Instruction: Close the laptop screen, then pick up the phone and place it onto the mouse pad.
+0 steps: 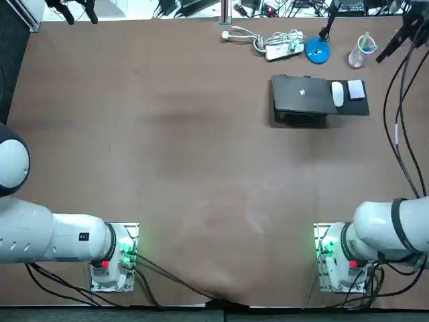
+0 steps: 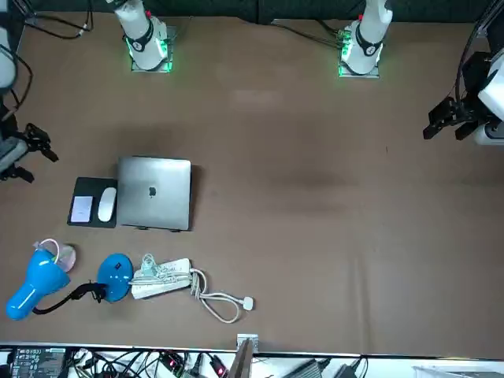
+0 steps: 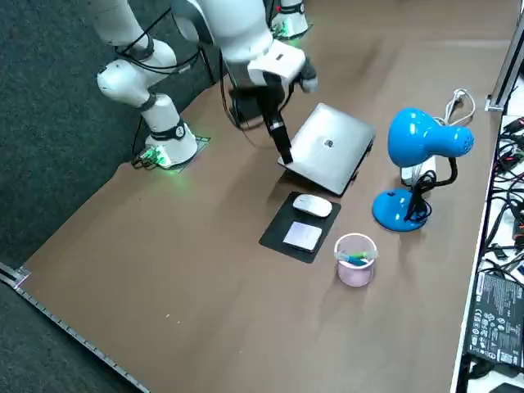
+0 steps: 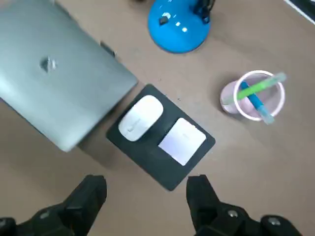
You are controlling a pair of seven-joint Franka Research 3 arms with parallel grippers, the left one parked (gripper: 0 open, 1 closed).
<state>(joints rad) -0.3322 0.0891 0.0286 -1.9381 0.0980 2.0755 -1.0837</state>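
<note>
I see the laptop [image 4: 54,73] partly open, just beside the mouse pad [image 4: 147,158]. The phone [image 4: 182,140] lies on the mouse pad, next to the mouse [image 4: 141,118]. My right gripper [image 4: 146,184] hovers above the mouse pad, fingers spread wide, gripping nothing. A pink cup [image 4: 253,96] and a blue lamp [image 4: 177,24] stand near the mouse pad.

Overhead, front and right side give us the whole surface [image 1: 167,168]; our wrist camera sits close over gripper [image 4: 146,187] and laptop [image 4: 54,83].
</note>
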